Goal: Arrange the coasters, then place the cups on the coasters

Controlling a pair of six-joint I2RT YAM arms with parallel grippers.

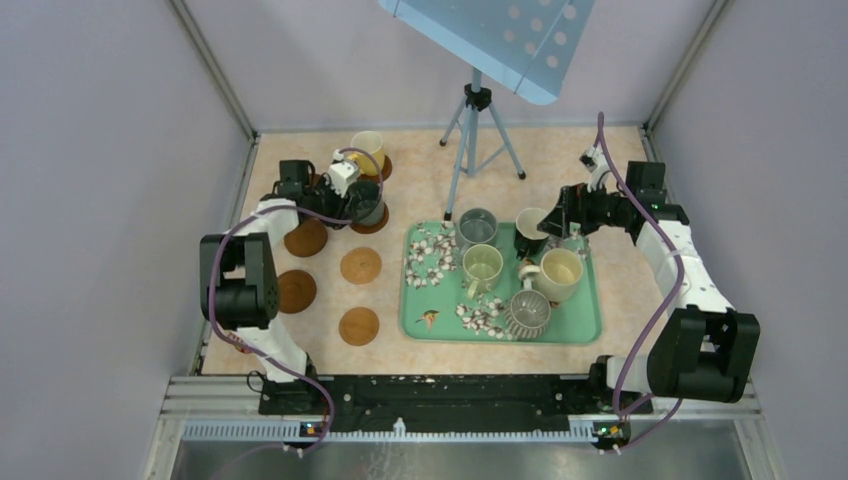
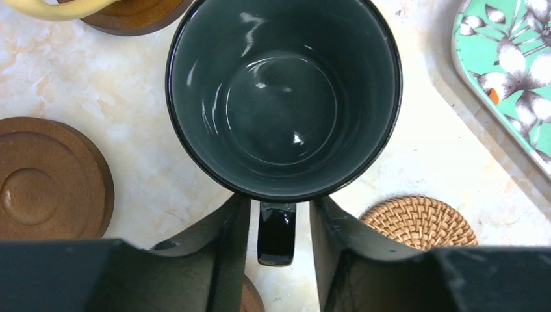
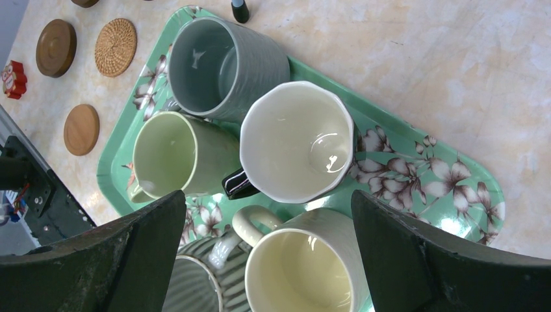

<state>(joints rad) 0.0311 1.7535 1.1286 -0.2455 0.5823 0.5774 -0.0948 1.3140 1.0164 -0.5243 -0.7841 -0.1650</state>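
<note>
The dark green cup [image 2: 283, 97] stands on a brown coaster [image 1: 372, 224] at the back left. Its handle [image 2: 276, 234] lies between the fingers of my left gripper [image 2: 279, 201], which is open, with a gap on each side. Behind it a yellow cup [image 1: 367, 150] sits on another coaster. Bare coasters [image 1: 306, 238] [image 1: 296, 291] [image 1: 358, 326] and a woven one [image 2: 419, 221] lie nearby. My right gripper [image 3: 268, 195] hangs wide open and empty over the tray's cups: grey [image 3: 221, 68], pale green [image 3: 172, 156], black with white inside [image 3: 295, 140], cream [image 3: 305, 273] and ribbed grey [image 3: 195, 286].
The green floral tray [image 1: 590, 330] fills the table's middle right. A tripod [image 1: 478, 130] with a blue perforated panel [image 1: 500, 35] stands at the back centre. Grey walls close in the table on three sides. A small red object [image 3: 12, 78] lies by the left edge.
</note>
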